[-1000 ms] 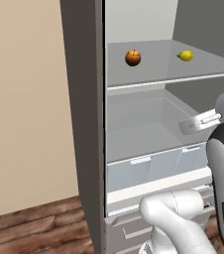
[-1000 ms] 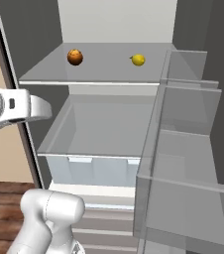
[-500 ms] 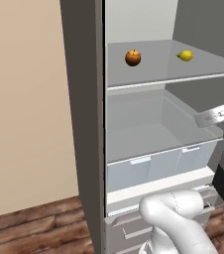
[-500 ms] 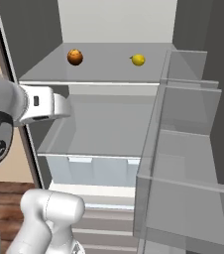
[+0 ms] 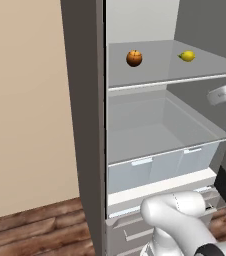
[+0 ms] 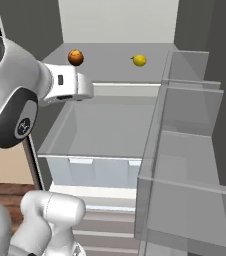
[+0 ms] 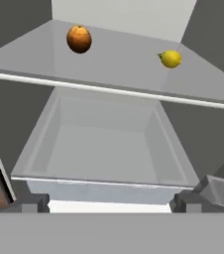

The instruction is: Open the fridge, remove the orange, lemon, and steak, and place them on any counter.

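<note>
The fridge (image 5: pixel 83 125) stands open, its door swung to the right. On its grey shelf (image 7: pixel 119 64) the dark-orange round orange (image 7: pixel 79 38) lies at the left and the small yellow lemon (image 7: pixel 171 58) at the right, both well back from the front rim. They show again as orange (image 5: pixel 134 58) (image 6: pixel 75 57) and lemon (image 5: pixel 187 56) (image 6: pixel 139 60). My gripper (image 7: pixel 111 201) is open and empty, in front of the fridge, at about shelf level, facing the shelf and the clear drawer (image 7: pixel 106 149). The steak and the counter are out of view.
The open door's clear bins (image 6: pixel 185 150) stand close on the right. A beige wall (image 5: pixel 25 110) and wood floor (image 5: pixel 30 232) lie left of the fridge. Lower drawers (image 6: pixel 110 225) sit under the clear drawer.
The arm has swung the hand up and closer to the fridge's shelf front. The fruit has not moved and the jaws stay wide.
</note>
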You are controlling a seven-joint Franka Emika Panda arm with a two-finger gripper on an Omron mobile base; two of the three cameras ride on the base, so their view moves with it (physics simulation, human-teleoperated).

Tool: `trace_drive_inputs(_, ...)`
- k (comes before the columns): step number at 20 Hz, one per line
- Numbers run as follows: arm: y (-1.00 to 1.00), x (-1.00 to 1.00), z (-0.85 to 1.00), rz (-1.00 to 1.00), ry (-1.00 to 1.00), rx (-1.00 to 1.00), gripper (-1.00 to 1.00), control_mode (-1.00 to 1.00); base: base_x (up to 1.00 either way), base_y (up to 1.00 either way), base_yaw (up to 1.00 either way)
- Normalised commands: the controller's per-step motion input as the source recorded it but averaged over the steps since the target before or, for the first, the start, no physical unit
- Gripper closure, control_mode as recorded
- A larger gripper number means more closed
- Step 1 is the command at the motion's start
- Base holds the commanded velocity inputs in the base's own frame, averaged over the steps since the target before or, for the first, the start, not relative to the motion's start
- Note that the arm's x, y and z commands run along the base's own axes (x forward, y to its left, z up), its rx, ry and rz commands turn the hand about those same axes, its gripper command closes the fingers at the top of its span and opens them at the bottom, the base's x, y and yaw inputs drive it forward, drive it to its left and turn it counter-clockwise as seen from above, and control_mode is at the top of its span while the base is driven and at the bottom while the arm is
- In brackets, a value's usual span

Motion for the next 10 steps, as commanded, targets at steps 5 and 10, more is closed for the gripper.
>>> trace_drive_inputs(5, -0.39, 0.54, 0.02, -0.06, 0.00, 0.00, -1.00, -1.00, 0.00, 0.00, 0.00)
trace_drive_inputs(10, -0.38, 0.60, 0.00, -0.07, -0.06, 0.00, -1.00, -1.00, 0.00, 0.00, 0.00)
